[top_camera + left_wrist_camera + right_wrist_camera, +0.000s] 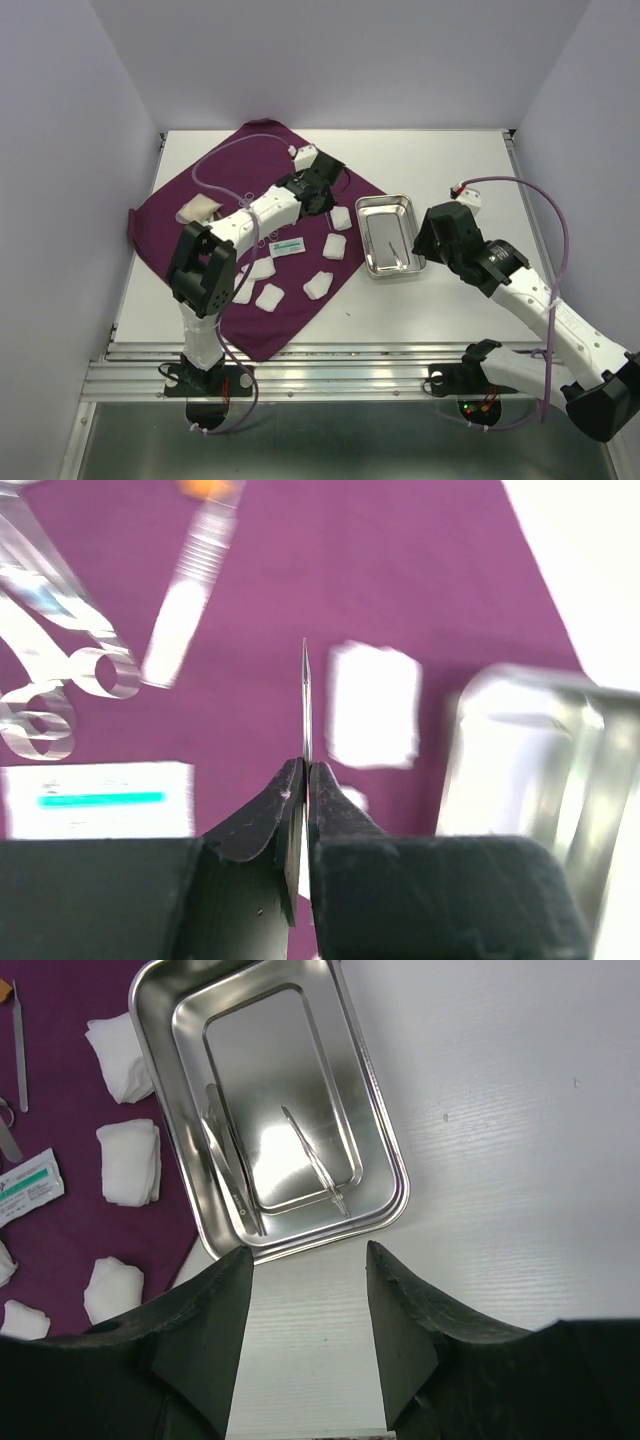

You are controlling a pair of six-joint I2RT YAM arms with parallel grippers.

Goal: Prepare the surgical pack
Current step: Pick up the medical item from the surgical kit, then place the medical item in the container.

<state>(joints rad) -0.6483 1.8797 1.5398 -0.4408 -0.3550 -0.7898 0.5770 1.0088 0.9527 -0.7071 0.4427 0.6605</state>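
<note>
The dark purple cloth [225, 305] lies spread on the left half of the table, with several white gauze pads [335, 245] scattered on it. My left gripper [318, 190] hovers over the cloth's far part, shut on a thin pointed metal instrument [306, 695] that sticks out past the fingertips [290, 780]. Scissors [50, 670] and an orange-tipped tool [185, 600] lie blurred on the cloth [400, 570]. The steel tray [404, 206] sits right of the cloth and holds two thin instruments [228, 1160]. My right gripper [308, 1260] stands open just short of the tray [385, 1150], nothing between its fingers.
A white packet with a teal stripe [287, 245] lies on the cloth among the pads. A pale object [198, 210] rests near the cloth's left corner. White table [450, 160] shows behind and right of the tray. Lilac walls enclose three sides.
</note>
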